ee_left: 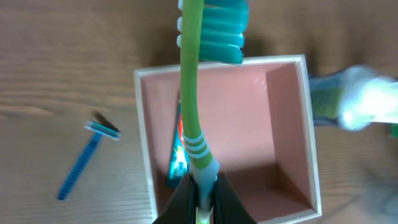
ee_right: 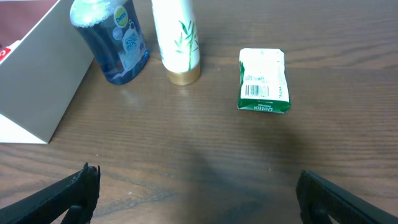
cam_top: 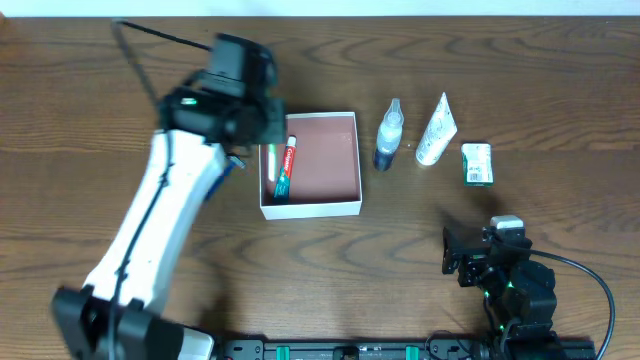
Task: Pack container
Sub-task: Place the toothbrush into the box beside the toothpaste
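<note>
Left wrist view: left gripper [ee_left: 202, 194] is clamping a green toothbrush [ee_left: 191, 93], bristle head pointing far, over the container [ee_left: 249, 124]. Container is sitting mid-table, open side up. It's square, so no long axis, w/ sides parallel to table edges. Toothpaste tube [ee_left: 177, 158] is lying along its left wall. Right gripper [ee_right: 196, 193] is hanging wide open, near right. Packet [ee_right: 264, 81] is showing a barcode; brand txt unreadable.
</note>
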### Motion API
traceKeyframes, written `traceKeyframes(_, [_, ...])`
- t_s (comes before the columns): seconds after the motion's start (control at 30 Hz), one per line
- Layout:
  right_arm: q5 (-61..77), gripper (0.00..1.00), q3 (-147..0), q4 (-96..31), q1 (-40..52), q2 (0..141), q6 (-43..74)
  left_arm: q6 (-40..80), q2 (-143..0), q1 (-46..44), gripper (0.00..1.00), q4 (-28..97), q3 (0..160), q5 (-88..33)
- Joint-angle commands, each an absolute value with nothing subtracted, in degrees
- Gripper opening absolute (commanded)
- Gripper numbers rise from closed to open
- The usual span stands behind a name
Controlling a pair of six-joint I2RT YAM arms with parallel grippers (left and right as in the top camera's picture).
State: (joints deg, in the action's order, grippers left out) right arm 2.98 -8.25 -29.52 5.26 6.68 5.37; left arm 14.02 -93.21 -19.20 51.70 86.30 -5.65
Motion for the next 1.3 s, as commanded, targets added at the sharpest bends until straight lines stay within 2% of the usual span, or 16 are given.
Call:
traceKeyframes(0.0, [2.61,1.0,-8.12,-29.63,4.56,6.33,4.38,18.57,-97.27,-21.45,0.06,50.54,83.11,1.89])
traceKeyframes(0.37, [2.61,0.99,-8.12,-29.63,4.56,6.33,4.38,18.74,-107.31,-22.04,0.07,49.56,81.69,4.14])
traceKeyframes(0.47, [2.61,0.99,-8.12,-29.63,4.56,6.33,4.38,18.74,-107.28,-22.06,0.13,49.58,81.8,3.86])
traceKeyframes(0.67, [2.61,0.99,-8.12,-29.63,4.56,6.33,4.38,18.74,-102.41,-22.04,0.39,52.75,85.56,1.67])
traceKeyframes(0.8, [2.61,0.99,-8.12,-29.63,4.56,6.33,4.38,17.98,-95.88,-22.04,0.47,54.59,87.9,0.67])
traceKeyframes(0.9, [2.61,0.99,-8.12,-29.63,4.56,6.33,4.38,14.63,-90.85,-21.23,0.49,55.75,87.9,1.3])
traceKeyframes(1.07, [2.61,0.99,-8.12,-29.63,4.56,6.33,4.38,9.26,-89.06,-15.59,0.5,61.06,87.37,9.74])
traceKeyframes(1.17, [2.61,0.99,-8.12,-29.63,4.56,6.33,4.38,2.28,-91.0,-10.7,0.5,60.51,85.14,9.15])
traceKeyframes(1.27, [2.61,0.99,-8.12,-29.63,4.56,6.33,4.38,-8.27,-95.53,-6.33,0.5,59.53,84.01,2.17])
